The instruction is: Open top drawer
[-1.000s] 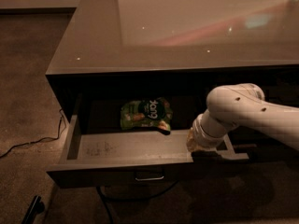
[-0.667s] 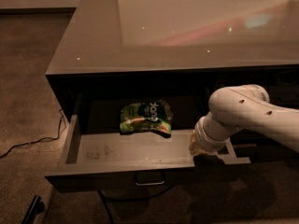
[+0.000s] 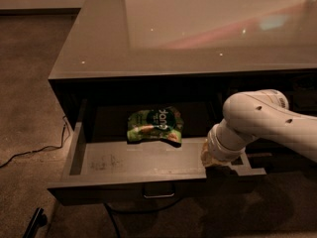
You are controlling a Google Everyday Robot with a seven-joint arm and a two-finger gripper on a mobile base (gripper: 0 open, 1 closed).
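Plainly open: top drawer (image 3: 130, 180) pulled out under counter (image 3: 198, 33). Green snack bag (image 3: 154, 125) lies at back of tray (image 3: 143, 165). Handle (image 3: 159, 191) at front centre. Gripper (image 3: 247, 165) beside drawer's right front corner; its grip cannot be told. Carpet (image 3: 29, 83) left, cable (image 3: 29, 152) crossing.

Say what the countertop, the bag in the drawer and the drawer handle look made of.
Countertop: glossy, maybe glass or lacquer; it mirrors lights. Bag: crinkled printed plastic film, likely. Handle: seemingly metal, a thin pale bar. Gripper is at the right front corner of the drawer.
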